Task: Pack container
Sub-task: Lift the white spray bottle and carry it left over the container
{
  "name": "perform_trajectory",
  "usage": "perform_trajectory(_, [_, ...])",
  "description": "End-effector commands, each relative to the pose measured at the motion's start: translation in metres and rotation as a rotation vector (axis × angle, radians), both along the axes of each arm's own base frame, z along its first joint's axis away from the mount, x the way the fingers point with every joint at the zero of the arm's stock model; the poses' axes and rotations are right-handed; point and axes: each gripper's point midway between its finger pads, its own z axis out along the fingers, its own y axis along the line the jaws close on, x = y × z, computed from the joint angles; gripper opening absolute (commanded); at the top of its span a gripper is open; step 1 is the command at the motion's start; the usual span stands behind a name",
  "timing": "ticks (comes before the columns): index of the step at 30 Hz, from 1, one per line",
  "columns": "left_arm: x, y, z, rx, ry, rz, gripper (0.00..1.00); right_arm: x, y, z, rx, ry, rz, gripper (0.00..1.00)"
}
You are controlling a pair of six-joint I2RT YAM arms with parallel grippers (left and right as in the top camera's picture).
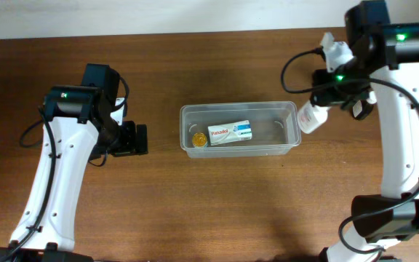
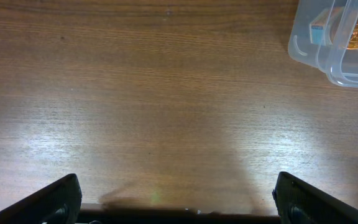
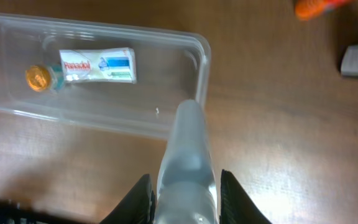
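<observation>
R end effector (image 3: 185, 198) is clamped on a pale bottle (image 3: 188, 146), held at the right end of the container (image 1: 271, 129). Tub sits mid-bench, slightly twd far edge, long axis parallel to that edge. Panadol box (image 1: 229, 132) & gold-capped item (image 1: 198, 139) fill its left half; right half is bare. L end effector (image 2: 176, 196) is spread wide, empty, off tub's left end. R arm nearer: prob. a short shift twd bench's left edge, then lower.

place: robot lab test station | signs: white cabled left arm (image 1: 57, 167) and right arm (image 1: 404, 138) standing at one wood-grain bench (image 1: 217, 211) | backdrop: plain pale wall (image 1: 158, 14) along the far edge
</observation>
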Motion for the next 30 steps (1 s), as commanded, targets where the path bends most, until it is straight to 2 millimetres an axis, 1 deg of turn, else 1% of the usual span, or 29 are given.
perform_trajectory(1, [-0.002,0.0,0.003,-0.01,-0.009,0.015,0.99,0.009,0.013,0.004,0.007,-0.044,-0.024,0.25])
perform_trajectory(4, [-0.002,0.0,0.003,-0.01,-0.009,0.015,0.99,0.02,0.019,0.001,0.017,-0.065,-0.039,0.25])
perform_trajectory(7, [-0.002,0.0,0.003,-0.01,-0.009,0.015,1.0,0.028,0.023,-0.008,0.021,-0.063,-0.045,0.25])
perform_trajectory(13, [-0.002,0.0,0.003,-0.01,-0.009,0.015,0.99,0.038,0.027,-0.036,0.019,-0.044,-0.035,0.25])
perform_trajectory(20, [-0.002,0.0,0.003,-0.01,-0.009,0.015,0.99,0.039,0.03,-0.067,0.014,-0.008,-0.029,0.26])
perform_trajectory(24, [-0.002,0.0,0.003,-0.01,-0.009,0.015,0.99,0.044,0.031,-0.086,0.014,-0.009,-0.029,0.25])
perform_trajectory(30, [-0.002,0.0,0.003,-0.01,-0.01,0.015,0.99,0.053,0.031,-0.109,0.018,-0.025,-0.039,0.25])
